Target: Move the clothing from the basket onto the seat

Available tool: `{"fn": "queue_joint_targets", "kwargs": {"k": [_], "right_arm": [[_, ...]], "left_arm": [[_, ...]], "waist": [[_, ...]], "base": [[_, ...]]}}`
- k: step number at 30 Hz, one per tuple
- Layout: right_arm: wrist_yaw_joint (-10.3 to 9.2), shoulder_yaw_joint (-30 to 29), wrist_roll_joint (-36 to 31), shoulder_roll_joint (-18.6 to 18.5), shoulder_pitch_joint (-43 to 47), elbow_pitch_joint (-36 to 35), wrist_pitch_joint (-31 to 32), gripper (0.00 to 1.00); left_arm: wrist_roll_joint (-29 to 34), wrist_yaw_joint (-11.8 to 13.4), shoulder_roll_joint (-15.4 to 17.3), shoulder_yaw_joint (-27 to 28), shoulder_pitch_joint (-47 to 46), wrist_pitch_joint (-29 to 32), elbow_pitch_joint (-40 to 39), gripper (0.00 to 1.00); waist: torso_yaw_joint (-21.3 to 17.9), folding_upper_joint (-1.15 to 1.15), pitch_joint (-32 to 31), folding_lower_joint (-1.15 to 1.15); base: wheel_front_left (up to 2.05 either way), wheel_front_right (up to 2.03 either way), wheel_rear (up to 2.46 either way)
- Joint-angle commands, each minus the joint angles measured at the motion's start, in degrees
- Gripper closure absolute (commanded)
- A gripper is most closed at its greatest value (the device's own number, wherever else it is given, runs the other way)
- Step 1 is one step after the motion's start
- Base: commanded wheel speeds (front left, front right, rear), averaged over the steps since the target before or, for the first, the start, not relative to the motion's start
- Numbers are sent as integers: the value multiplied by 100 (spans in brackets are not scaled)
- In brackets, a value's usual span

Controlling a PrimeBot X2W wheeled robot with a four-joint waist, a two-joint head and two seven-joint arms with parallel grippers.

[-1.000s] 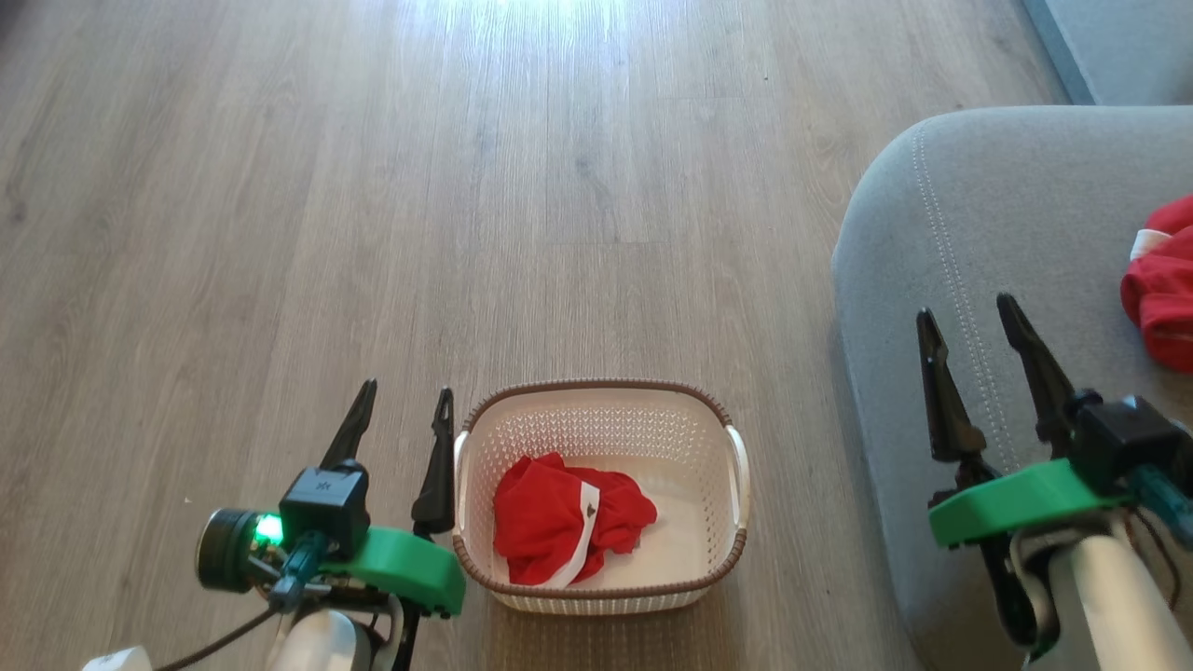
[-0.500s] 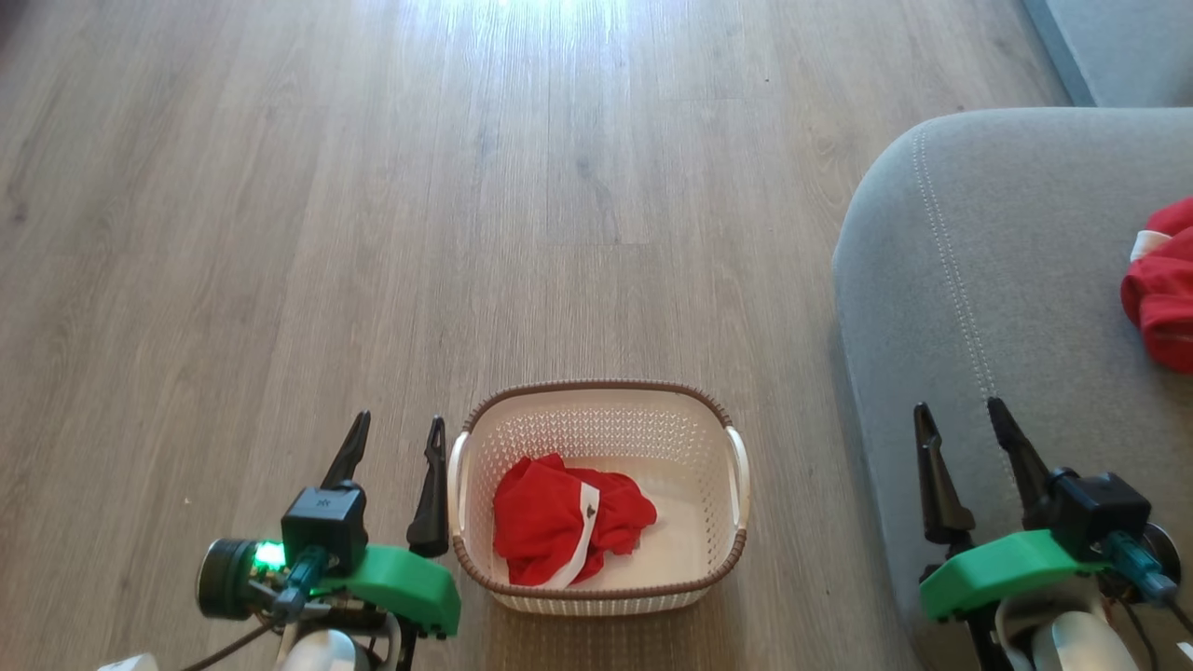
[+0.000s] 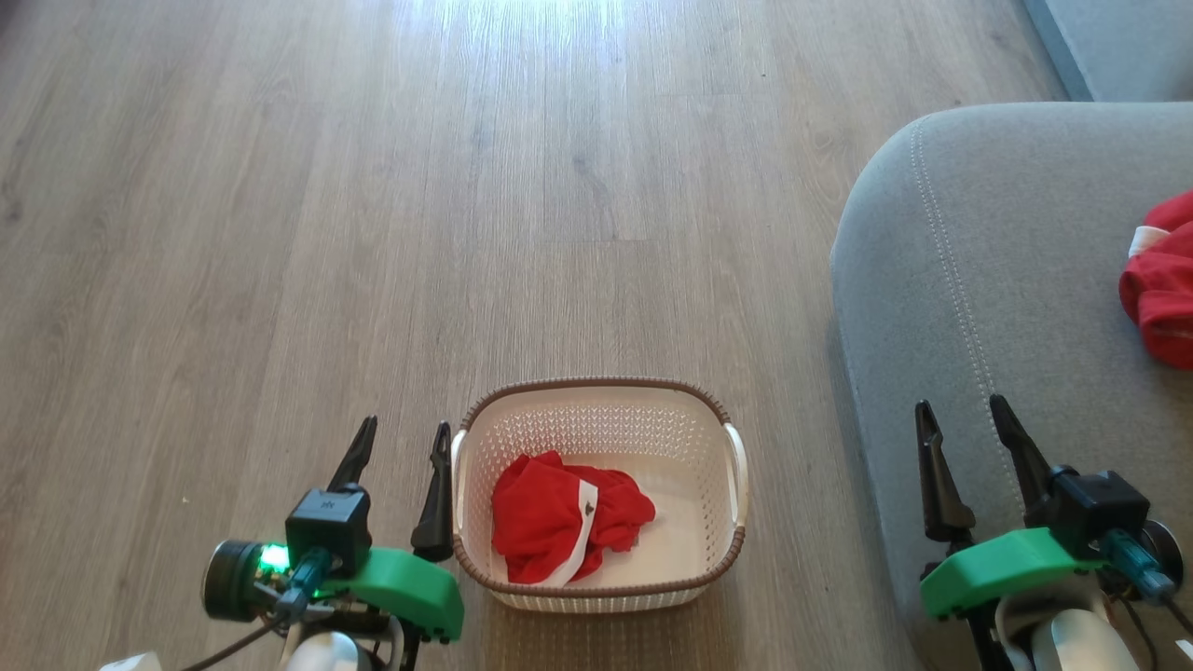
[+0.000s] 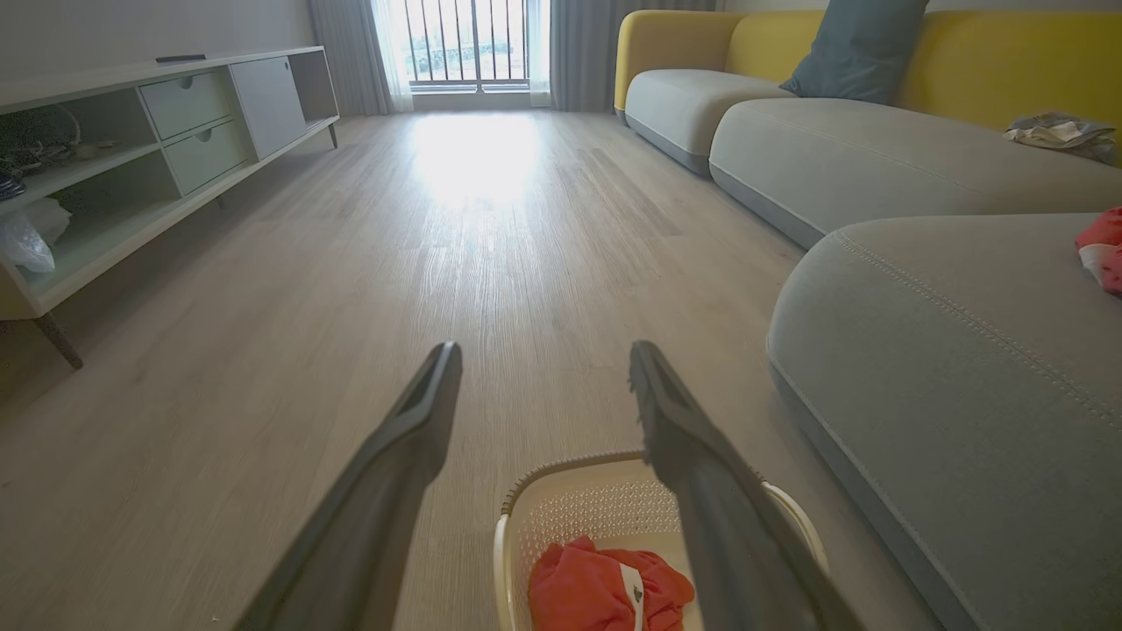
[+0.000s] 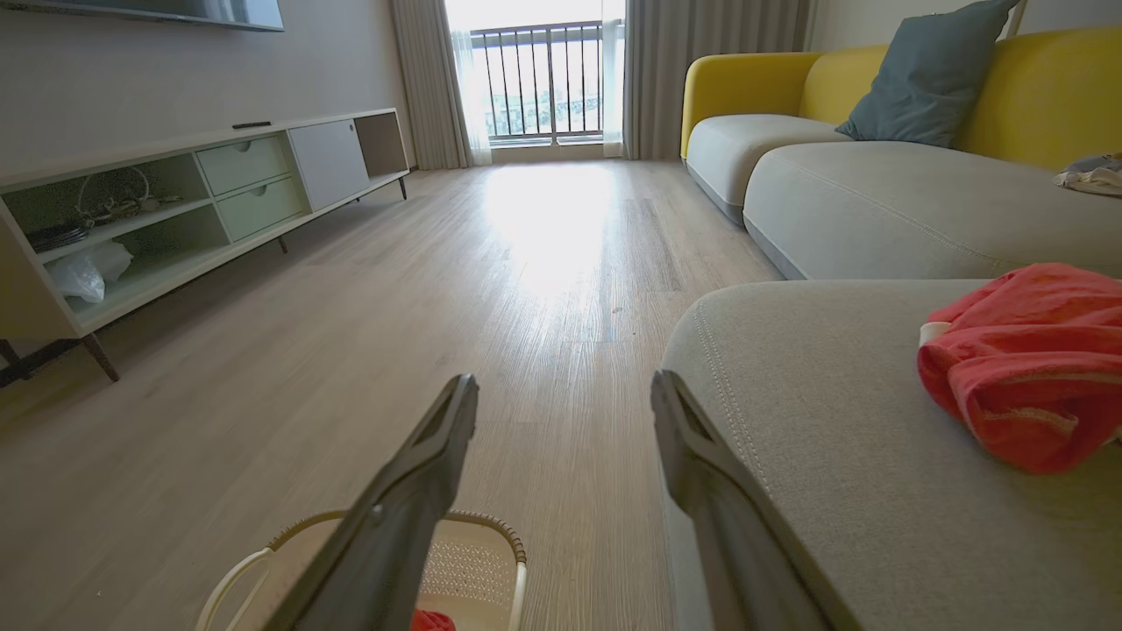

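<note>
Two red garments lie well apart. The first garment (image 3: 559,517) sits crumpled in the basket (image 3: 596,384) at 6 o'clock in the head view, toward the basket's 9 o'clock side. Its white trim carries a small dark mark, too small to read. The second garment (image 3: 1160,289) lies on the seat (image 3: 979,233) at 3 o'clock, cut by the picture's edge. The black block (image 3: 326,527) on the left wrist bears a pale logo (no letters can be made out), with a green light (image 3: 272,557) lit beside it.

The left gripper (image 3: 407,425) hovers at 7 o'clock, just beside the basket's left handle, fingers spread wide and holding nothing. The right gripper (image 3: 959,403) hangs at 4 o'clock, over the seat's edge as the head view has it, likewise spread wide and empty.

The head view looks down on the floor (image 3: 373,186). The wrist views add the room beyond:
- a pale sideboard (image 4: 131,131) at 9 o'clock
- a barred window (image 4: 473,39) at 12
- a yellow sofa back (image 4: 1008,70) with a blue cushion (image 4: 855,48) at 1 o'clock
- a crumpled pale cloth (image 4: 1056,131) on a farther seat section

The right wrist view sees the second garment from the side, with a cream edge (image 5: 933,333) at its left.
</note>
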Motion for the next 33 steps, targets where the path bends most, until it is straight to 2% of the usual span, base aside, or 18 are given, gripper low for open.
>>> {"fn": "queue_joint_targets", "kwargs": {"k": [1, 23, 33], "right_arm": [[-1, 120, -78, 13, -237, -191, -37, 0], [-1, 115, -79, 16, -266, -210, -37, 0], [-1, 72, -132, 12, -351, -298, -37, 0]], "left_arm": [[-42, -21, -9, 140, -162, -28, -171, 0], [-53, -15, -9, 109, -163, -28, -204, 0], [84, -100, -9, 42, -298, -28, -158, 0]], "waist": [[-1, 0, 2, 0], [-7, 0, 20, 0], [-168, 0, 443, 0]], "base": [[0, 0, 0], [0, 0, 0], [0, 0, 0]]}}
